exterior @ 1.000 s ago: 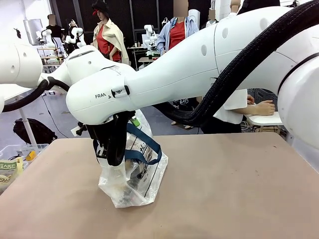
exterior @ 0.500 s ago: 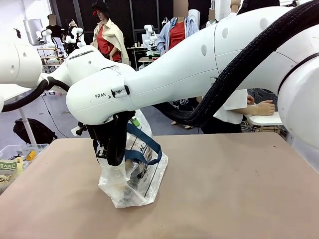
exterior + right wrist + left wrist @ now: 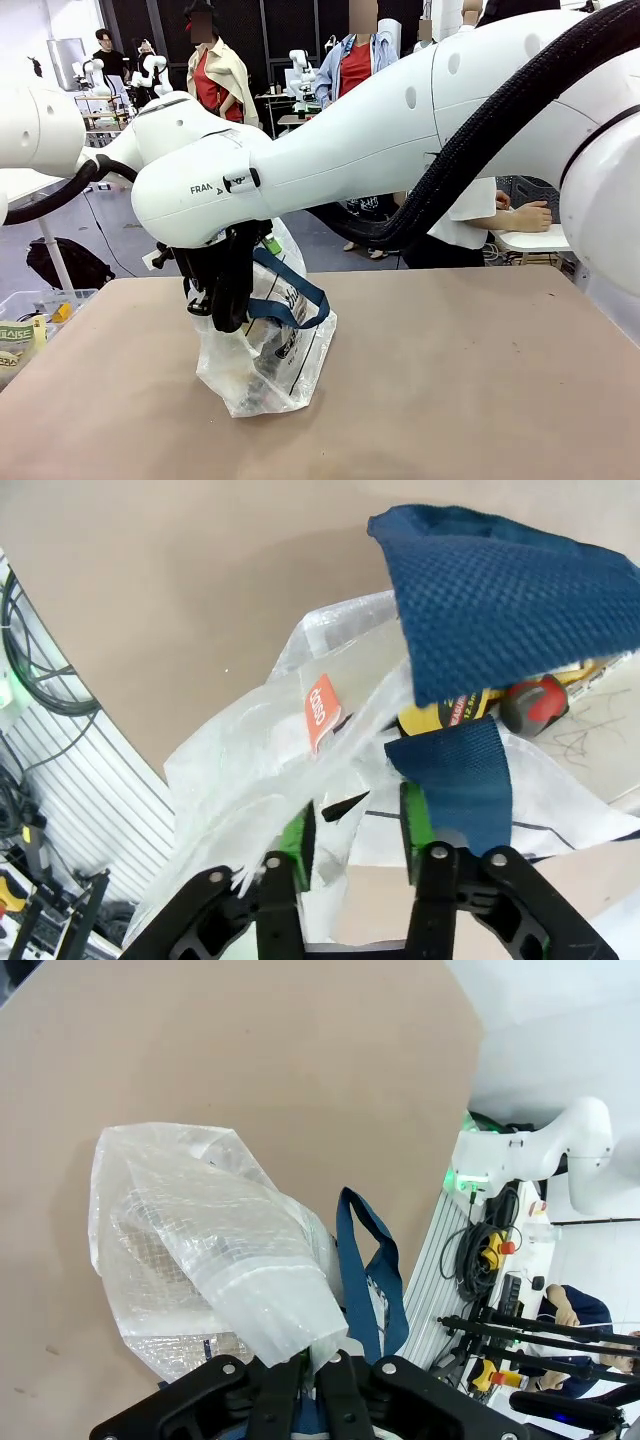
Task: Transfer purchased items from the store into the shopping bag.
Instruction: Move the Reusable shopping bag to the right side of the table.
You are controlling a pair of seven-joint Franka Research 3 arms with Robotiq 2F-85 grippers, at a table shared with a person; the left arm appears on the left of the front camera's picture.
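Left wrist view: my left gripper (image 3: 318, 1372) is clenched on the rim of the shopping bag (image 3: 200, 1260) standing on the table (image 3: 250, 1050), while my right gripper (image 3: 355, 845) stands parted over its mouth.

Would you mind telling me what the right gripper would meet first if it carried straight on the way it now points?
Probably the translucent whitish crinkly plastic shopping bag: the right gripper stands open, with folds of the bag's film between and just beyond its green pads. Depth is unclear.
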